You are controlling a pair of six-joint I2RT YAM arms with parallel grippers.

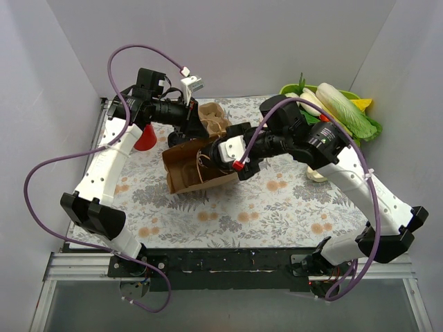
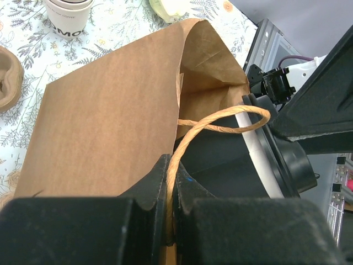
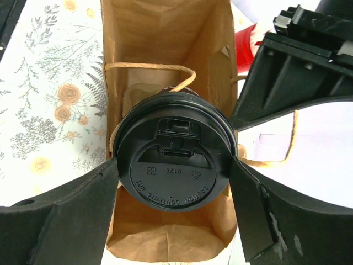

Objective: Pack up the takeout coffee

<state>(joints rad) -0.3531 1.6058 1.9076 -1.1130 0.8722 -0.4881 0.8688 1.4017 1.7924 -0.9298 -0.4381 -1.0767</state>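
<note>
The brown paper bag (image 1: 194, 171) stands upright mid-table, mouth up. My right gripper (image 1: 221, 158) is at the bag's mouth, shut on a coffee cup. In the right wrist view its black lid (image 3: 174, 165) sits between my two fingers (image 3: 83, 204), just inside the open bag (image 3: 160, 33). A tan moulded shape (image 3: 134, 96) shows deeper in the bag. My left gripper (image 2: 172, 179) is shut on the bag's twine handle (image 2: 220, 118). A tan pulp carrier (image 1: 213, 119) lies behind the bag. A second white cup (image 2: 69, 14) stands on the mat.
A red cup (image 1: 145, 138) stands under the left arm. A green bowl of vegetables (image 1: 339, 104) fills the back right corner. A pale object (image 1: 317, 173) lies under the right arm. White walls close in the floral mat (image 1: 277, 207) on three sides.
</note>
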